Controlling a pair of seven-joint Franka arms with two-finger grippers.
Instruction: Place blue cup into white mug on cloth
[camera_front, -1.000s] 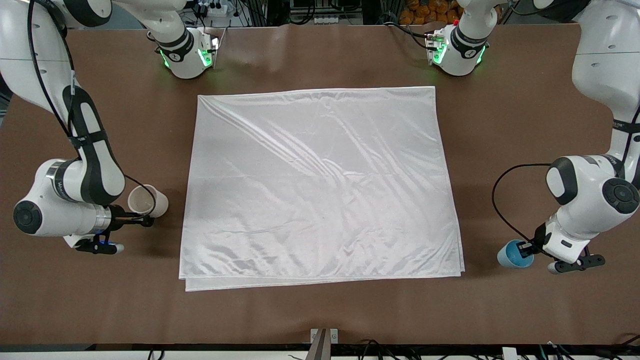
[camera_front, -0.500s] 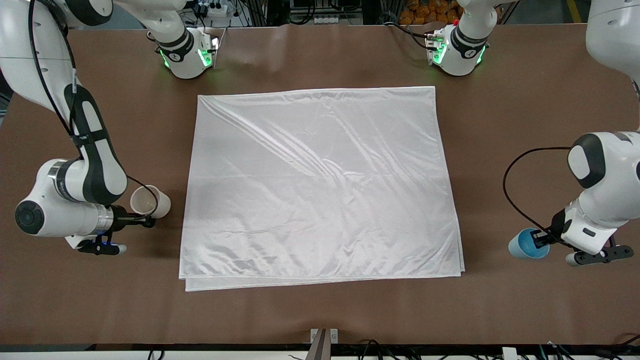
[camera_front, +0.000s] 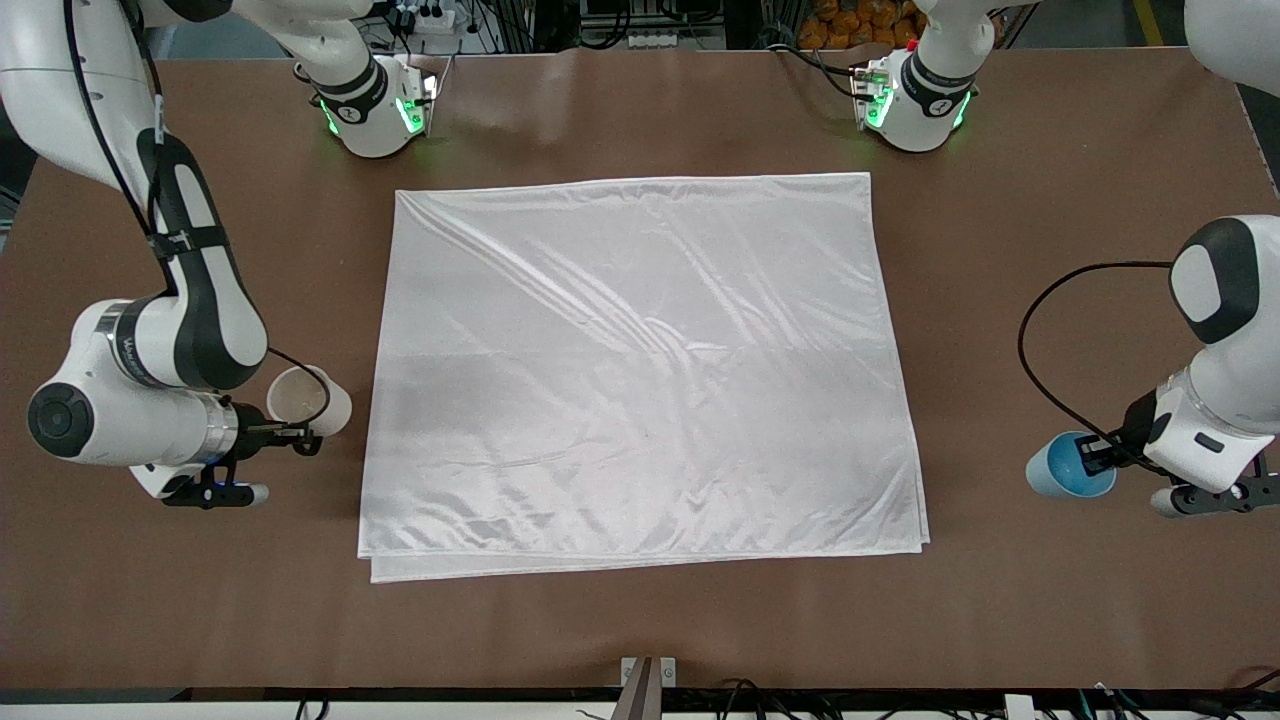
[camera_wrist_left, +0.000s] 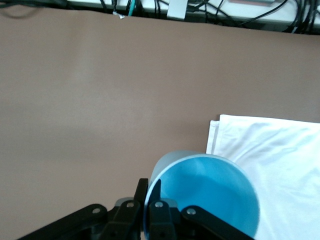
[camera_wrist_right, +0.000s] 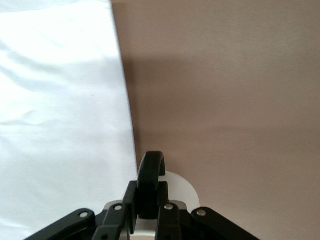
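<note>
The front view looks down from high across the bench (camera_front: 640, 620), facing both arm bases along its top edge. Each wrist view sits close above its own jaws, aimed down at the bench. The left wrist view shares the cloth (camera_wrist_left: 270, 150) corner with the front view; the right wrist view shares the cloth's edge toward the right arm's end

Right arm: reaches down from its base to the table's right-arm end, forearm bent low and level, wrist turned toward the table's middle. Right gripper (camera_front: 300, 440) has its fingers (camera_wrist_right: 150, 200) clamped on the white cup's wall (seen in the right wrist view). Left arm: elbow raised, wrist angled down at the table's left-arm end. Left gripper (camera_front: 1092, 458) has its fingers (camera_wrist_left: 159, 212) pinching a cup wall, one inside, one outside.
</note>
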